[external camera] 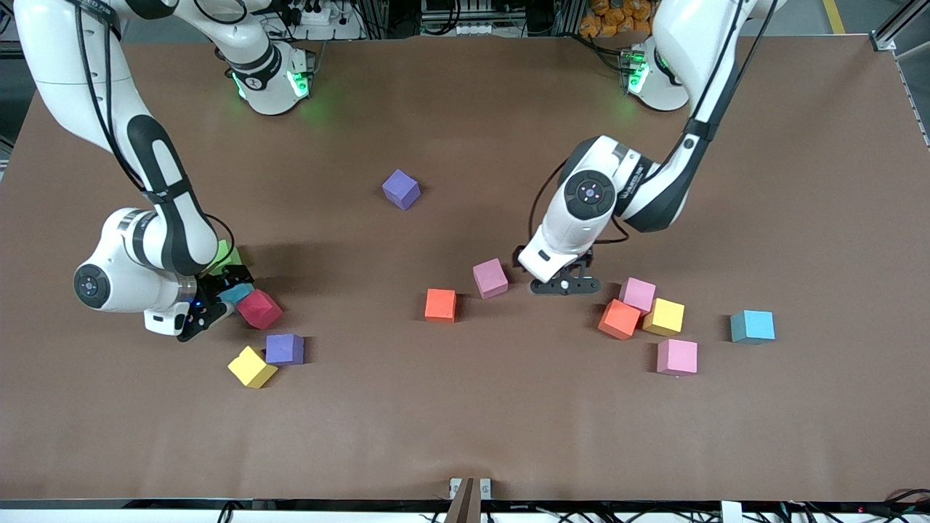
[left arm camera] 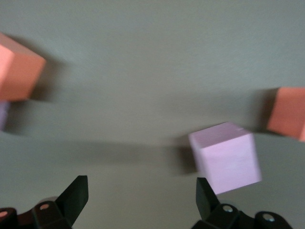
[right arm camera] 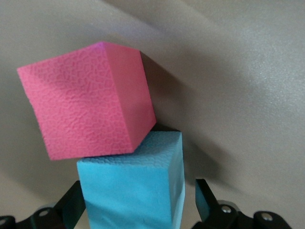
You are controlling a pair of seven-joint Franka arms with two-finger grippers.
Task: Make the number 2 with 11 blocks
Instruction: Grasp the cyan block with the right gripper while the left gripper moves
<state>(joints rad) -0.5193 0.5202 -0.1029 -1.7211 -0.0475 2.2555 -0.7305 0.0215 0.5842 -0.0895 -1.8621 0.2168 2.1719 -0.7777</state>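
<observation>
My right gripper [external camera: 224, 298] [right arm camera: 140, 202] is low at the table toward the right arm's end, open, its fingers on either side of a blue block [external camera: 236, 293] [right arm camera: 131, 191]. A red block [external camera: 259, 309] [right arm camera: 88, 107] leans tilted against that blue block. My left gripper [external camera: 565, 285] [left arm camera: 142, 195] hangs open over bare table with nothing between its fingers. A pink block [external camera: 490, 278] [left arm camera: 225, 156] lies just beside one finger, and an orange block [external camera: 440, 305] [left arm camera: 288, 112] is close by.
A green cube [external camera: 227, 256] sits by the right arm. Purple [external camera: 284, 349] and yellow [external camera: 252, 367] blocks lie nearer the camera than the red one. A lone purple block [external camera: 401, 189] sits mid-table. Orange [external camera: 620, 318], pink [external camera: 639, 293], yellow [external camera: 664, 317], pink [external camera: 677, 357] and blue [external camera: 753, 326] blocks cluster toward the left arm's end.
</observation>
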